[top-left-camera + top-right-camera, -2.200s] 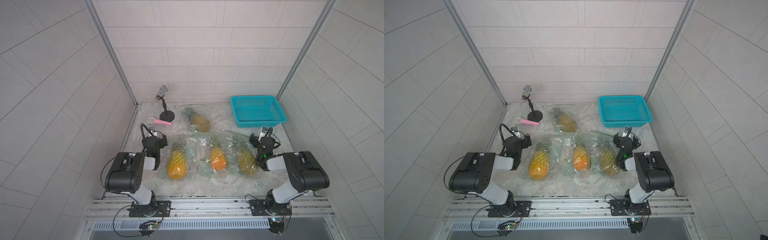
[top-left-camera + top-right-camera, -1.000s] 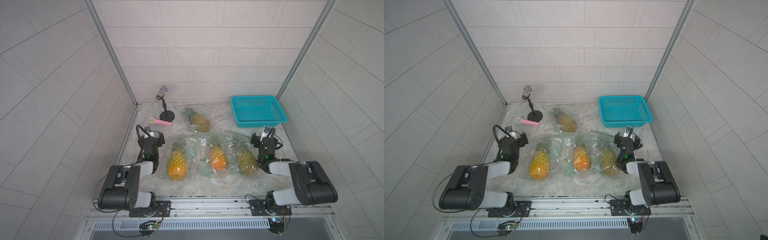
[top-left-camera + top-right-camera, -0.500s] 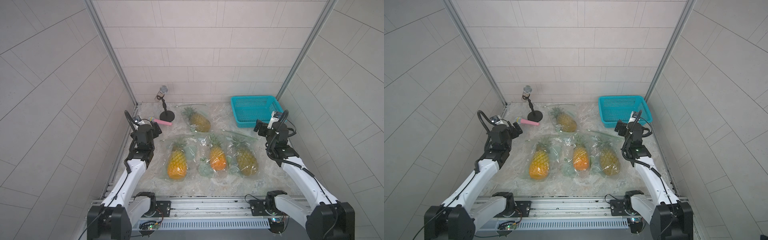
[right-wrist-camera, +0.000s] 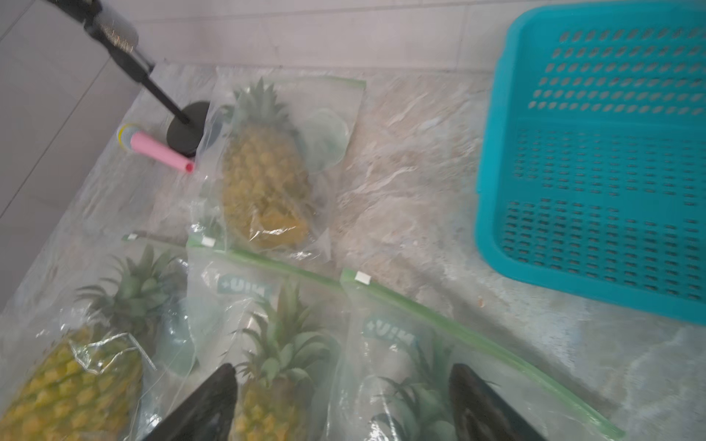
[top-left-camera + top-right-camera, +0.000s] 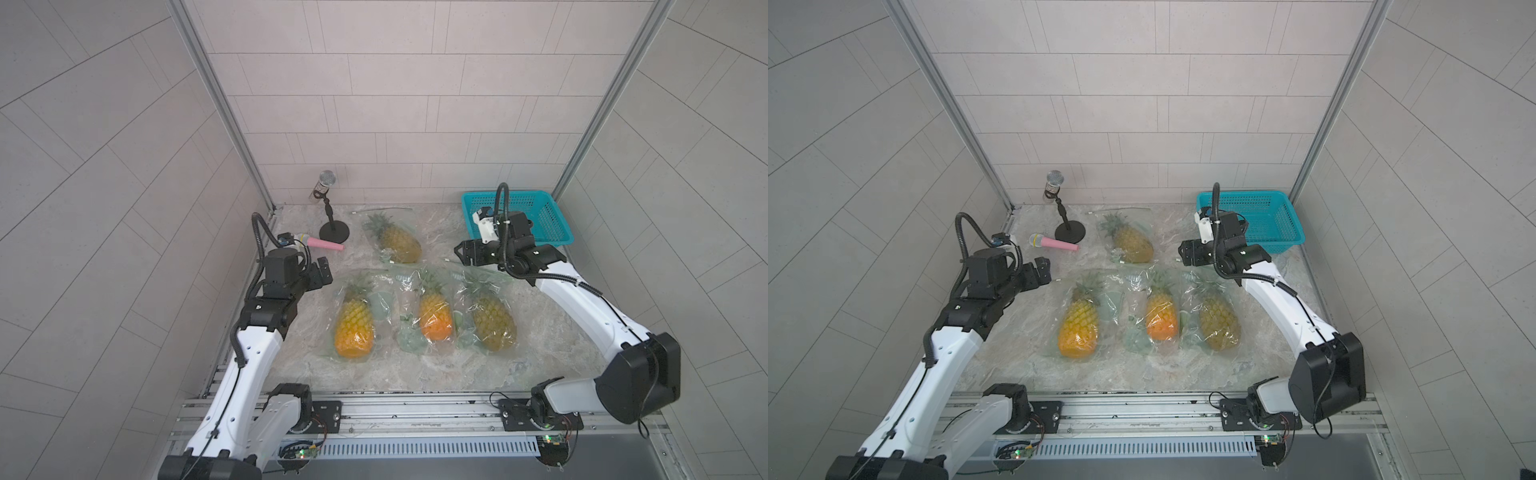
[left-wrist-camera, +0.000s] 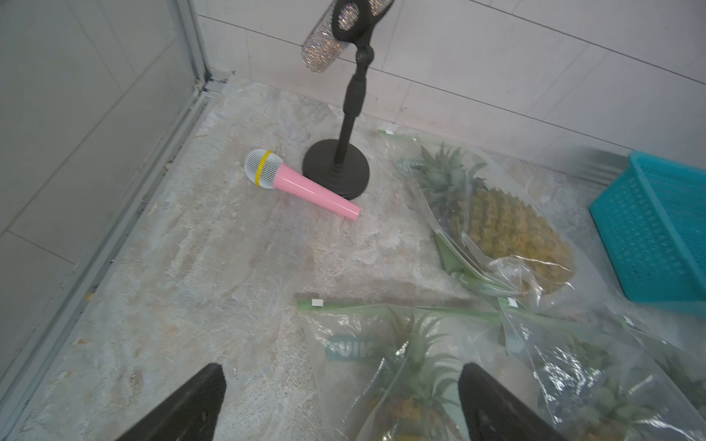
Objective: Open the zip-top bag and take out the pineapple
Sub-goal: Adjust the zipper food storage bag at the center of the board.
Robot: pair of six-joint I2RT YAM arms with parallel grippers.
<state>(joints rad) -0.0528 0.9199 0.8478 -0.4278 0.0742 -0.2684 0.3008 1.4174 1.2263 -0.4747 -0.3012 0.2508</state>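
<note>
Three clear zip-top bags lie in a front row, each holding a pineapple: left (image 5: 354,328), middle (image 5: 435,318), right (image 5: 493,326). One more bagged pineapple (image 5: 397,243) lies behind them. The green zip strips (image 6: 397,307) face the back wall. My left gripper (image 5: 324,274) hovers open above the table, just left of the left bag's zip end; in the left wrist view that bag (image 6: 382,366) lies between and below the fingertips (image 6: 198,404). My right gripper (image 5: 461,254) hangs open above the right bag's zip strip (image 4: 420,309), holding nothing.
A teal basket (image 5: 536,216) stands at the back right, close behind my right wrist. A black microphone stand (image 5: 332,224) and a pink toy microphone (image 5: 322,244) sit at the back left. Tiled walls close in on both sides.
Both arms have unfolded from a low tucked pose at the front and reached up and back over the bags' zip ends. The bags and pineapples have not moved.
</note>
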